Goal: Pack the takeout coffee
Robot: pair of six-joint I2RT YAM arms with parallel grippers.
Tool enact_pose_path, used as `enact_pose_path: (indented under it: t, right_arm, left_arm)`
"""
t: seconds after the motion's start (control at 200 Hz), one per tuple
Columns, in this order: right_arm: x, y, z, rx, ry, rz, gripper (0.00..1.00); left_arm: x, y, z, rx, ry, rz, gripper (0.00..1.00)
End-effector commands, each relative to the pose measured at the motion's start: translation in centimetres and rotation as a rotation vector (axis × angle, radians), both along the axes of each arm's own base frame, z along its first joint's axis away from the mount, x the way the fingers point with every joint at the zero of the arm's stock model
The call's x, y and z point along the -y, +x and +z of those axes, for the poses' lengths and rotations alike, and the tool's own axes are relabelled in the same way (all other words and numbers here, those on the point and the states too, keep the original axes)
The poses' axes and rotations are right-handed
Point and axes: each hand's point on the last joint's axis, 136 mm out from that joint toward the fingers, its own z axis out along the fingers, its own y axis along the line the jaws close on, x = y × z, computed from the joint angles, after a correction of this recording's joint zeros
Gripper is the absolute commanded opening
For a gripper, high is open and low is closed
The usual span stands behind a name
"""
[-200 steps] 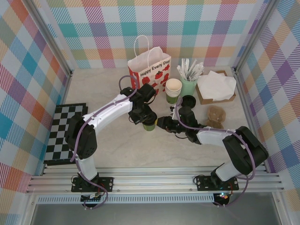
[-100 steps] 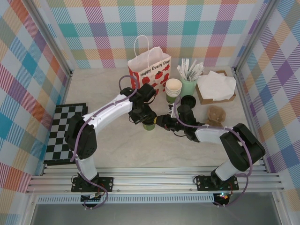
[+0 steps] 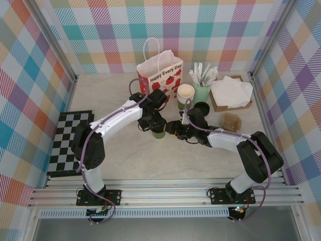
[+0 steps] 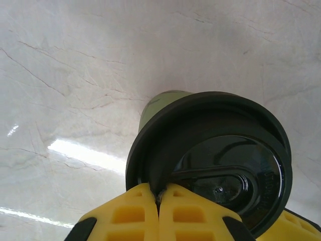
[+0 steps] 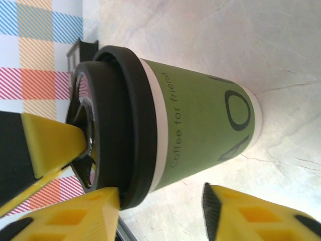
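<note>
Takeout coffee upright on table, near paper bag. Left gripper closed, tips on its black lid. Right gripper parted, beside cup.

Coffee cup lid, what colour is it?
The lid is black, seen best in the left wrist view.

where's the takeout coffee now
In the top view the takeout coffee stands mid-table in front of the paper bag, left gripper on its lid, right gripper beside it.
</note>
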Motion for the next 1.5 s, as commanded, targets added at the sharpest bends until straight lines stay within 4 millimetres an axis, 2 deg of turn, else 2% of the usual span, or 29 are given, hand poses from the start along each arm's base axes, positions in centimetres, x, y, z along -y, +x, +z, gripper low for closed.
enact_pose_path:
  t: [0.0, 0.215, 0.285, 0.54, 0.72, 0.85, 0.96, 1.13, 1.34, 1.36, 1.425, 1.495]
  right_arm:
    - [-0.7, 0.6, 2.7, 0.038, 0.017, 0.034, 0.56]
    - [-0.9, 1.7, 4.6, 0.06, 0.109, 0.015, 0.61]
    - [-0.9, 1.9, 4.5, 0.068, 0.092, 0.018, 0.63]
    - [-1.8, 2.1, 0.8, -0.057, 0.022, 0.053, 0.7]
    - [-0.9, 1.5, -2.7, -0.152, -0.064, 0.024, 0.68]
    - [-0.3, 1.2, -3.7, -0.191, -0.106, 0.007, 0.65]
    - [0.0, 1.2, -3.6, -0.189, -0.126, 0.001, 0.64]
    - [0.1, 1.3, -3.1, -0.182, -0.149, 0.008, 0.64]
    - [0.0, 1.8, -1.4, -0.141, -0.158, 0.02, 0.66]
    - [0.0, 1.8, -1.1, -0.133, -0.161, 0.025, 0.67]
    - [0.0, 2.0, 0.0, -0.089, -0.18, 0.051, 0.71]
    - [0.1, 2.2, 1.5, -0.02, -0.224, 0.105, 0.8]
  left_arm:
    - [-1.9, -2.2, -3.1, -0.139, 0.155, -0.073, 0.0]
    - [-1.4, -2.2, -3.1, -0.147, 0.137, -0.094, 0.0]
    - [-1.2, -2.1, -2.9, -0.142, 0.129, -0.095, 0.0]
    - [-0.2, -1.7, -2.2, -0.127, 0.081, -0.115, 0.0]
    - [0.2, -1.1, -0.7, -0.072, 0.043, -0.113, 0.0]
    - [0.3, -0.2, 1.0, 0.013, 0.012, -0.101, 0.08]
    - [0.3, 0.4, 2.7, 0.094, -0.038, -0.091, 0.13]
    - [-0.3, 1.1, 5.1, 0.187, -0.107, -0.086, 0.16]
    - [-3.0, 0.8, 6.6, 0.249, -0.06, -0.065, 0.17]
    - [-3.3, 0.7, 6.8, 0.255, -0.059, -0.061, 0.23]
    - [-4.3, 0.6, 7.4, 0.281, -0.051, -0.046, 0.26]
    - [-5.4, 0.4, 7.8, 0.307, -0.042, -0.038, 0.51]
